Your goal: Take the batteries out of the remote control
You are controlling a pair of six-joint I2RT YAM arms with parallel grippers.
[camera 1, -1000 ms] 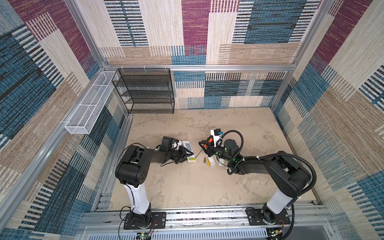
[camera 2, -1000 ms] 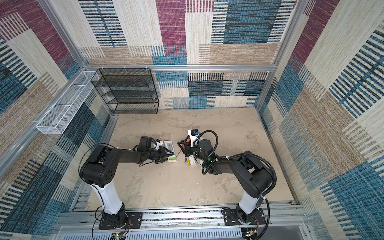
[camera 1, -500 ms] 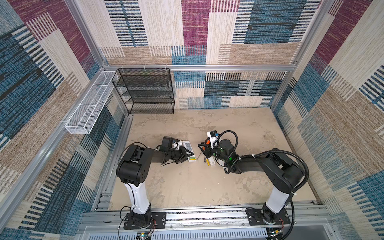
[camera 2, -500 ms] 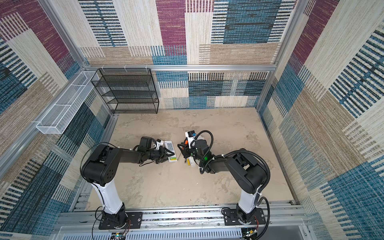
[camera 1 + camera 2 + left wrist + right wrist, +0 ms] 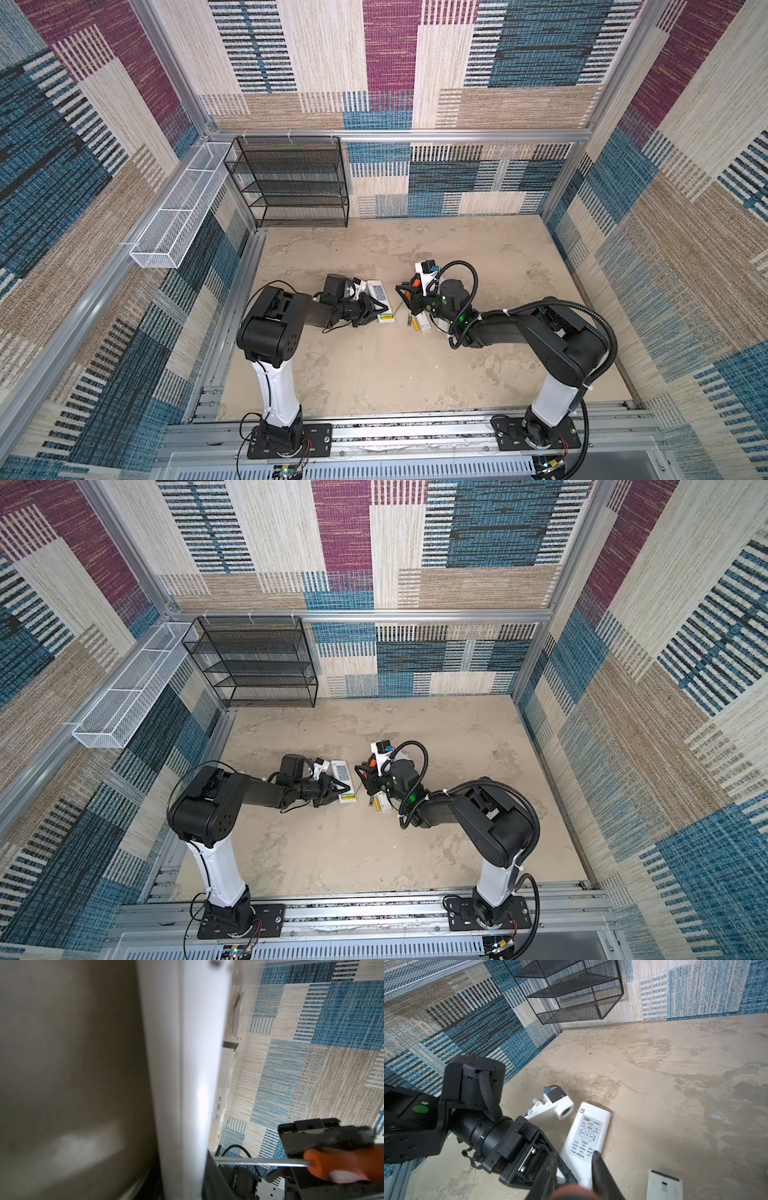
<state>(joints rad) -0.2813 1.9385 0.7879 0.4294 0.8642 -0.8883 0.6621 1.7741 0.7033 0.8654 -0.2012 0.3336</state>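
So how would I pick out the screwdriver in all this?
Find the sandy table between the two black arms. The right arm's end effector is shut on the screwdriver, its thin metal shaft slanting down toward the table. Its orange handle marks it out from the white remote nearby.

One remote control [image 5: 588, 1136], one screwdriver [image 5: 340, 1165], one wire rack [image 5: 291, 183], one mesh basket [image 5: 174, 224].

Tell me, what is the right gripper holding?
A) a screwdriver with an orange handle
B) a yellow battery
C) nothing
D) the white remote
A: the right gripper is closed on the orange-handled screwdriver, with the metal shaft sticking out.
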